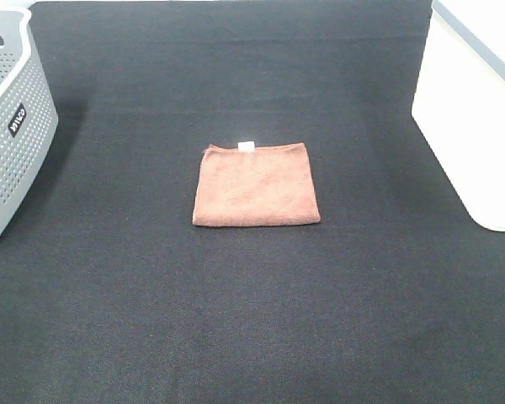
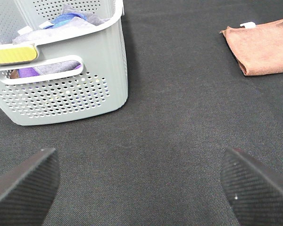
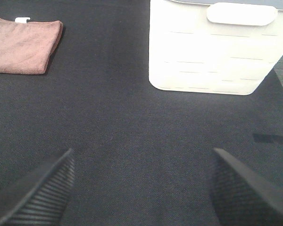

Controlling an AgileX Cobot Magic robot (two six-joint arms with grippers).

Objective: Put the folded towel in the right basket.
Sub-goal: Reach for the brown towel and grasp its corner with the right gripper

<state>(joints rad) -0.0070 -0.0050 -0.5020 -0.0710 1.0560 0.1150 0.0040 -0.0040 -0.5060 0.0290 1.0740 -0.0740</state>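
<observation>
A folded brown towel (image 1: 257,185) with a small white tag lies flat on the black table in the middle of the exterior view. It also shows in the left wrist view (image 2: 262,46) and in the right wrist view (image 3: 23,44). The white right basket (image 1: 475,118) stands at the right edge and shows in the right wrist view (image 3: 212,47). My left gripper (image 2: 141,188) is open and empty above bare table. My right gripper (image 3: 141,188) is open and empty, well short of towel and basket. Neither gripper shows in the exterior view.
A grey perforated basket (image 1: 13,126) stands at the left edge; in the left wrist view (image 2: 61,80) it holds blue and purple cloths. The black table cloth (image 1: 252,320) covers the whole surface.
</observation>
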